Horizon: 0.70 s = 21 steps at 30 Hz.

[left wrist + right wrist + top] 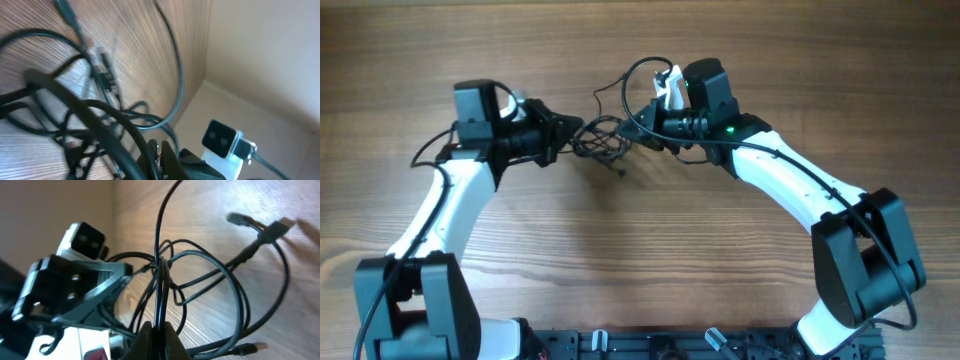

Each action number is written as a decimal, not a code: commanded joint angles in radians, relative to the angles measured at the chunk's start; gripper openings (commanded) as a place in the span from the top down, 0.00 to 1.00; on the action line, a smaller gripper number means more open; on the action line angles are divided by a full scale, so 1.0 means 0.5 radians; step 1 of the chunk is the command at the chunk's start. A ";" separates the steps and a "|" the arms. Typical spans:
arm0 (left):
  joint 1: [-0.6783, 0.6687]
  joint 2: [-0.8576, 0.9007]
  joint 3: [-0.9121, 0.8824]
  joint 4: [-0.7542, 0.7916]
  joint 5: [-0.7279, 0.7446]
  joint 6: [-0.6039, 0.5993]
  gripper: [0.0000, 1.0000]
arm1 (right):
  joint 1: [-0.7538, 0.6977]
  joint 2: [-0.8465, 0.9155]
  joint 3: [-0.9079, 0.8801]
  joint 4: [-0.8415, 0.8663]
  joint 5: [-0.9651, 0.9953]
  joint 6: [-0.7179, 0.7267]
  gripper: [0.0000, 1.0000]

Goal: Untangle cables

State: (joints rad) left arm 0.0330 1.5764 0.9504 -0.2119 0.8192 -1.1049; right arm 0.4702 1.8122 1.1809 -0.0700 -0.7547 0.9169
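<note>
**Finding 1: position of the work.** The cables (600, 141) hang as one knotted bunch directly between the two sets of jaws, above the table (650, 250). The bunch touches both. Its long axis runs along the line from one gripper to the other.

**Finding 2: jaws.**
- The right gripper (642, 132) is clenched. Its wrist view shows several strands (159, 280) pinched together at the fingertips and fanning out ahead of the jaws.
- The left gripper (563, 133) is also clenched. Strands run into its closed tips (156, 156), but that view is blurred, so which strands it is gripping cannot be told.

**Finding 3: nearness.** Neither arm is nearer, as each is at its own end of the bunch. The grippers face each other and are close together.

**Finding 4: surroundings.**
- One free loop (632, 72) arcs away from the bunch, beyond the right jaws.
- Two plug tips (237, 219) lie ahead of the right jaws and off to one side, hanging above the wood.
- No objects are on the table.

**Assessment.** The next move probably depends on pulling apart along the shared axis. Crossings are dense just ahead of both sets of jaws. If both grips hold the same strand, pulling could tighten the knot. The short gap between the grippers also leaves little room to regrip.
</note>
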 commanded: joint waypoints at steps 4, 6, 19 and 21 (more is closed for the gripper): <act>-0.189 -0.026 0.030 -0.004 -0.077 0.018 0.96 | 0.014 0.023 0.003 -0.095 0.014 -0.055 0.96; -0.242 -0.025 0.029 -0.127 -0.258 0.021 0.96 | 0.014 0.023 0.003 -0.102 0.027 -0.050 0.96; -0.371 0.082 0.027 -0.529 -0.858 0.267 0.96 | 0.032 0.027 0.003 -0.694 0.542 -0.047 0.96; -0.435 0.147 0.027 -0.528 -0.882 0.272 0.92 | 0.048 0.034 0.003 -0.754 0.617 -0.023 0.95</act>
State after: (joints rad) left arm -0.1390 1.5936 0.9550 -0.4751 0.4297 -0.9985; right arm 0.4801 1.8156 1.1801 -0.4183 -0.5220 0.9062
